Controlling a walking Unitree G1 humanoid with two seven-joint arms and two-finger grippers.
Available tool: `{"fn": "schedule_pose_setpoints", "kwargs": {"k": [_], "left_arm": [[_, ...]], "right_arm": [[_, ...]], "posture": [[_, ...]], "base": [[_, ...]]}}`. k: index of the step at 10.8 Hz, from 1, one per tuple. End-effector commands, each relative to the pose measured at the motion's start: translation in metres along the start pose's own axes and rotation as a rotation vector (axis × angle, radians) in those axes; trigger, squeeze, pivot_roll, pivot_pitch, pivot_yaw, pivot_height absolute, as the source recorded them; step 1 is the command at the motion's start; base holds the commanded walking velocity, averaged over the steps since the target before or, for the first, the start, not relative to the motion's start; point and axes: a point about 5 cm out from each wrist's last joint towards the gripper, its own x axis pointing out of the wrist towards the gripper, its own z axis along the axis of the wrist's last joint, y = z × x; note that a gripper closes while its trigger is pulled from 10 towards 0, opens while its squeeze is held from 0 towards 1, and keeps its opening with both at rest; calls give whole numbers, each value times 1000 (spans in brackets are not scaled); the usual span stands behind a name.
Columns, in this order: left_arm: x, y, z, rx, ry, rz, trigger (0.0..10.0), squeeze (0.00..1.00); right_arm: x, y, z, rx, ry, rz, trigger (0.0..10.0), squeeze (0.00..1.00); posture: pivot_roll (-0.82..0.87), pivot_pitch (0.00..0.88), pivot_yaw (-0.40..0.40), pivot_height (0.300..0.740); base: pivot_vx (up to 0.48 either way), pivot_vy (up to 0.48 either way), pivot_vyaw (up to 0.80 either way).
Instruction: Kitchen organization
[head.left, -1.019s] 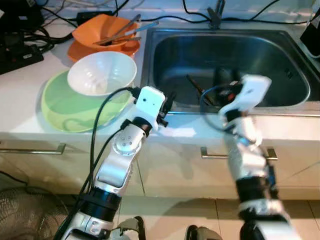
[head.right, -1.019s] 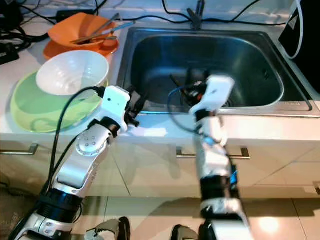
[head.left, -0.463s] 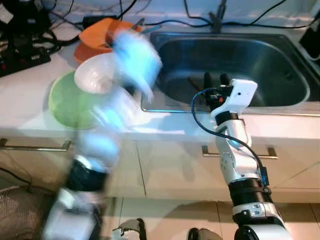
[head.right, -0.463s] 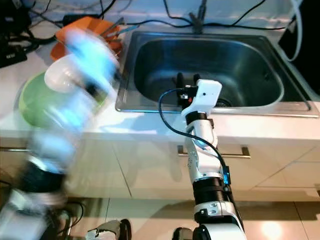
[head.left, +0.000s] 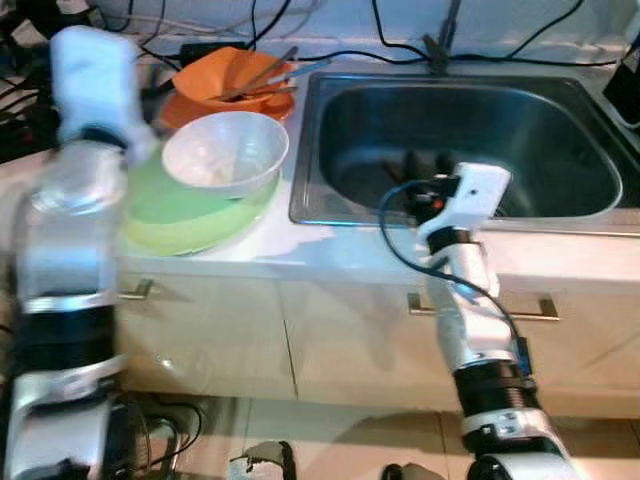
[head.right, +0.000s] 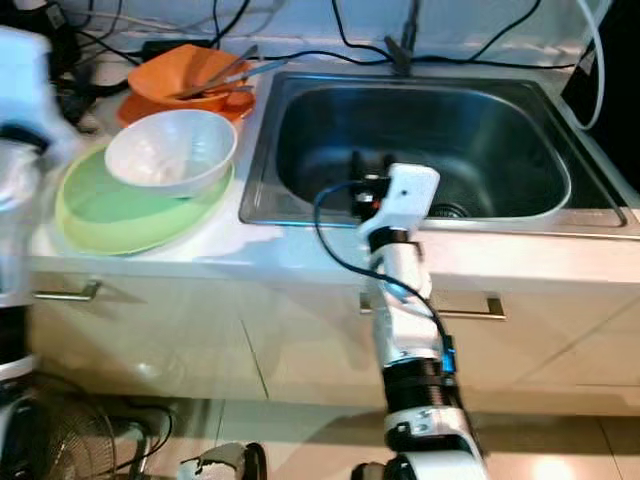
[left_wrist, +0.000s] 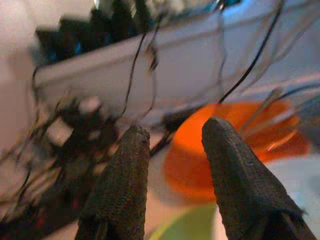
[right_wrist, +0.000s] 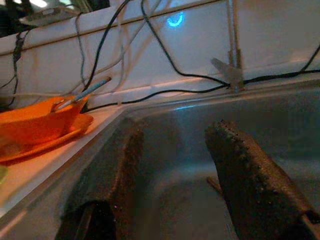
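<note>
The dishes stood on the table (head.left: 330, 255) to the left of the sink (head.left: 600, 215); a white bowl (head.left: 225, 152) sat on a wide green plate (head.left: 190, 215), and behind them an orange bowl (head.left: 225, 75) rested on an orange plate (head.right: 135, 108) with metal utensils (head.left: 285, 72) lying across its rim, handles pointing toward the sink.

The left claw (left_wrist: 172, 145) was raised over the far left of the table, blurred in the head views; in the wrist view its fingers (left_wrist: 127, 165) were parted with nothing between them, aimed toward the orange bowl and the cables behind it. The right claw (right_wrist: 175, 150) hung at the sink's front edge, reaching into the basin; it too was released and empty, with a thin dark object on the basin floor ahead of it, too dim to name.

The white bowl looked rigid, glossy and probably breakable; a claw would likely slip on its curved wall, so the rim seemed the best hold, one finger inside and one outside. The green plate lay flat with little lip to pinch, so the bowl would probably need lifting first. The utensils looked loose and liable to slide if the orange bowl were tilted.
</note>
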Motion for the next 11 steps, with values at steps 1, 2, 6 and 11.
{"fn": "schedule_pose_setpoints", "kwargs": {"k": [1,2,6,11], "left_arm": [[-3,6,-6,-4,54,18,10000,0],[-5,10,-10,-29,100,37,10000,0],[-16,5,-35,-265,238,-131,10000,0],[-22,0,-46,-327,319,-195,10000,0]], "right_arm": [[-2,-1,-4,1,19,-4,10000,0],[-1,-1,-4,3,21,-1,10000,0],[-3,0,-6,7,29,3,10000,0],[-3,0,-7,12,29,-11,10000,0]], "posture": [[145,38,42,740],[145,41,41,740],[147,62,41,740],[143,73,52,740]], "base": [[0,0,0],[0,0,0],[0,0,0],[0,0,0]]}}
